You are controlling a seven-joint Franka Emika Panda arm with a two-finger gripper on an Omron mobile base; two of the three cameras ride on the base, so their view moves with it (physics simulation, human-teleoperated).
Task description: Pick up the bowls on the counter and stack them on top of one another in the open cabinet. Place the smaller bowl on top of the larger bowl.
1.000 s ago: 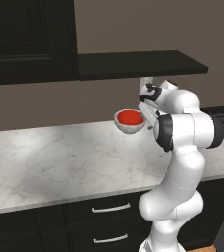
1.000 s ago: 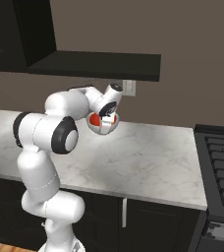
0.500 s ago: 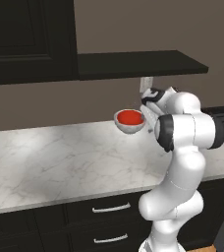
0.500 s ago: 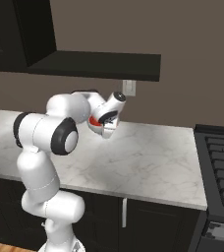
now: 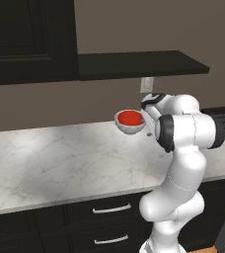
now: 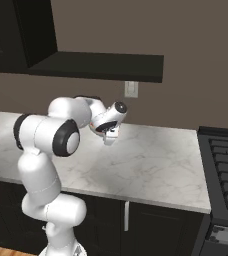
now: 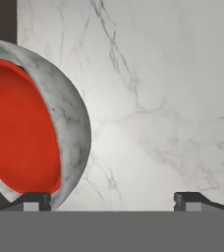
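Red bowl point(image 5: 131, 117) nested in larger bowl point(image 5: 130, 128), above marble counter point(image 5: 60, 163), beside arm point(image 5: 183, 163)

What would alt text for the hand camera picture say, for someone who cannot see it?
A round bowl, white with grey speckles outside and bright red inside, sits at the left, seen close up past two small dark fingertips spread wide apart at the bottom, one of them right at the bowl's edge. Behind lies a white marble counter with faint grey veins.

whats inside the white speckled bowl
The red bowl sits nested inside the white speckled bowl. It covers the larger bowl's inner surface, so anything beneath the red one cannot be seen.
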